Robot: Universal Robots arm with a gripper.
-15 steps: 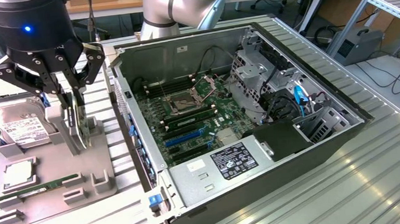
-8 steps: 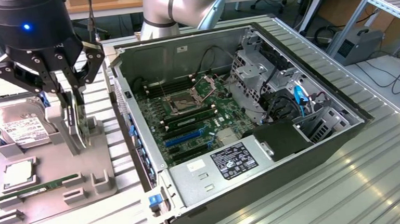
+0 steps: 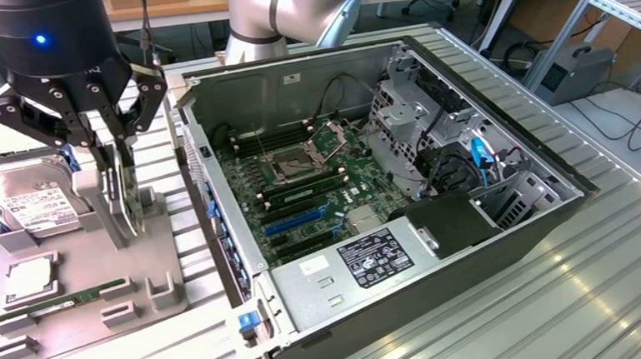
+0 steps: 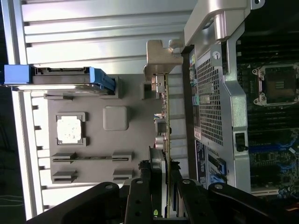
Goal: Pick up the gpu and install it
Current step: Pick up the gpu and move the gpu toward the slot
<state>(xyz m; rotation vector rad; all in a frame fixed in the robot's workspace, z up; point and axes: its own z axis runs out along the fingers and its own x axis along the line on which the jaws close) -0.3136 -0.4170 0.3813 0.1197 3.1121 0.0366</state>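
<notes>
Grey moulded plastic forms the parts tray [image 4: 135,140] seen in the wrist view, and the gpu [image 4: 167,135], a thin dark flat card, stands on edge in a slot along the tray edge nearest the open black-and-silver computer case [image 4: 210,102]. Its silvery metal bracket [image 4: 159,65] is at the end away from the claw [image 4: 162,179]. The claw is about a third open, with one black finger [image 4: 140,200] on each side of the card. Whether a pad touches the card I cannot tell. The card rests in its slot. Elsewhere on the tray are a silver hard drive [image 4: 60,77] seen side-on with blue at its ends, a square silver processor chip [image 4: 70,129] in a recess, and a narrow memory stick [image 4: 91,158] held between small posts. In the exterior view the tray [image 3: 80,252] lies on the ribbed aluminium table [image 3: 595,296] just beside the case [image 3: 292,81], whose green motherboard [image 3: 298,189] faces up. The claw [image 3: 124,200], on a silver-grey robot arm [image 3: 287,6], reaches down at the tray edge nearest the case, and the gpu is largely hidden between its fingers. The hard drive [image 3: 27,201], with a white label, lies at a tray corner on the edge away from the case. The chip [image 3: 32,280] sits mid-tray, and the green stick [image 3: 61,302] lies toward the end of the tray opposite the drive.
</notes>
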